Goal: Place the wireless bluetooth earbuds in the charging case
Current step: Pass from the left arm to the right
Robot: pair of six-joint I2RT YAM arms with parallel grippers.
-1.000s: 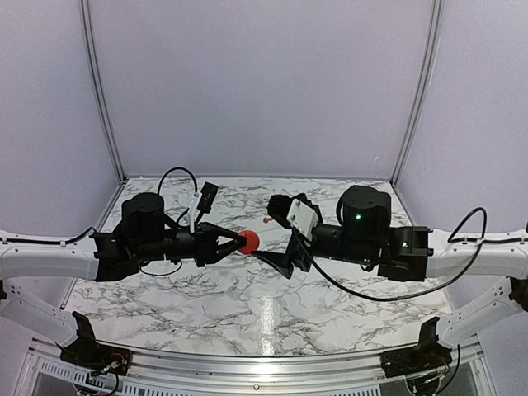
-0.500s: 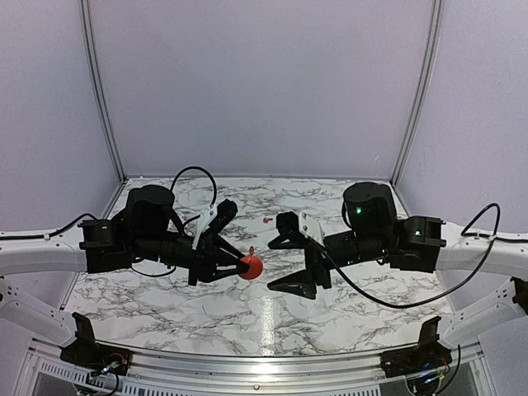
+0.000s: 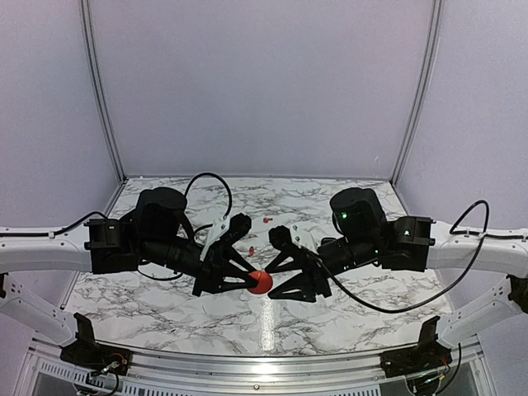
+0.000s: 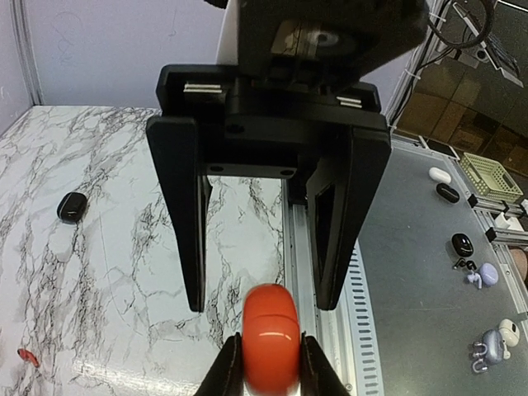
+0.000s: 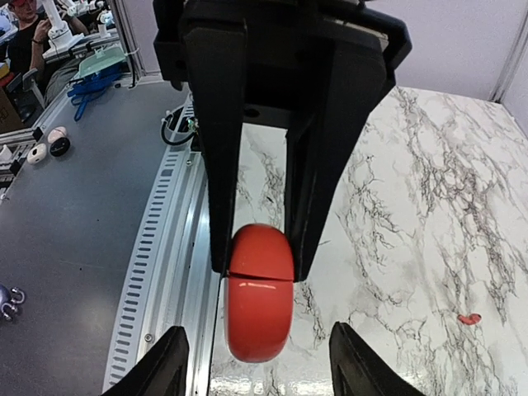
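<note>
My left gripper (image 4: 271, 373) is shut on a round red charging case (image 4: 271, 337), lid closed with its seam showing, held above the table's near edge. In the top view the case (image 3: 261, 283) hangs between both grippers. My right gripper (image 5: 260, 330) faces it with jaws open on either side of the case (image 5: 259, 305), a clear gap at each side. The left gripper (image 3: 254, 280) and right gripper (image 3: 272, 281) meet tip to tip. Two tiny red earbuds (image 3: 267, 220) (image 3: 251, 249) lie on the marble behind them; one red earbud (image 5: 469, 318) shows in the right wrist view.
A black oval case (image 4: 73, 206) lies on the marble table (image 3: 165, 305) to the right. The metal rail (image 4: 301, 272) of the near table edge runs right under the grippers. Beyond it, several other cases (image 4: 450, 192) lie on a grey floor.
The left gripper has carried the red case nearer and to the right. The right gripper has swung in to meet it and its jaws have narrowed around the case.
</note>
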